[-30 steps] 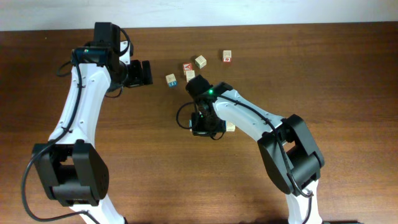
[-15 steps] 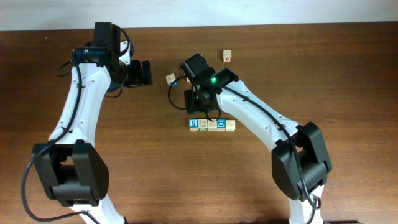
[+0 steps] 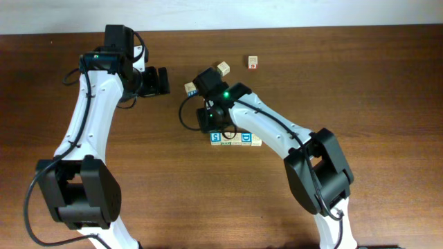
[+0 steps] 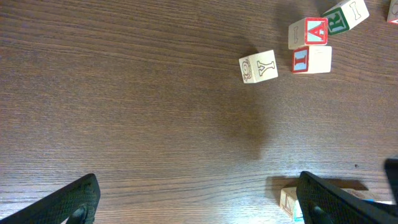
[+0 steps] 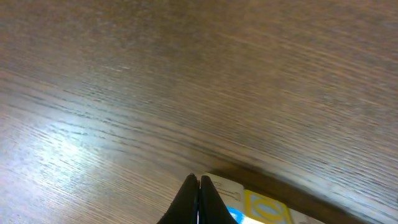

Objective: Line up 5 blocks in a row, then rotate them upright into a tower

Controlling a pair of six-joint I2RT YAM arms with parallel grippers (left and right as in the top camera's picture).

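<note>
Centrally on the table (image 3: 360, 83) a row of five blocks (image 3: 236, 139) is laid, and all places are given from that row. The right gripper (image 3: 212, 126) is placed at the row's left end, just on the side away from the arm bases, with its jaws pressed together and nothing held between them. In the right wrist view the closed tips are seen just beside the blue-faced end block (image 5: 231, 215) and a yellow-printed block (image 5: 267, 208) next to it; whether a block is touched cannot be told. The row's long axis is set left to right across the table, the cubes are packed side by side, and the printed faces are turned upward. A second blue-faced block (image 3: 246, 139) is seen fourth from the left, and a plain tan block (image 3: 256, 140) closes the right end. The left gripper (image 3: 166, 81) is positioned well apart from the row, to its left and on the far side, with its jaws spread wide and only bare wood between its fingers (image 4: 74, 199). Loose cubes are scattered beyond the row's far side: a Y block (image 4: 259, 66) nearest the left gripper, a red A block (image 4: 308, 32) right against a red-framed block (image 4: 311, 59), a green R block (image 4: 345, 15) farther off, and a red-marked block (image 3: 253, 62) farthest, opposite the row's right end.
</note>
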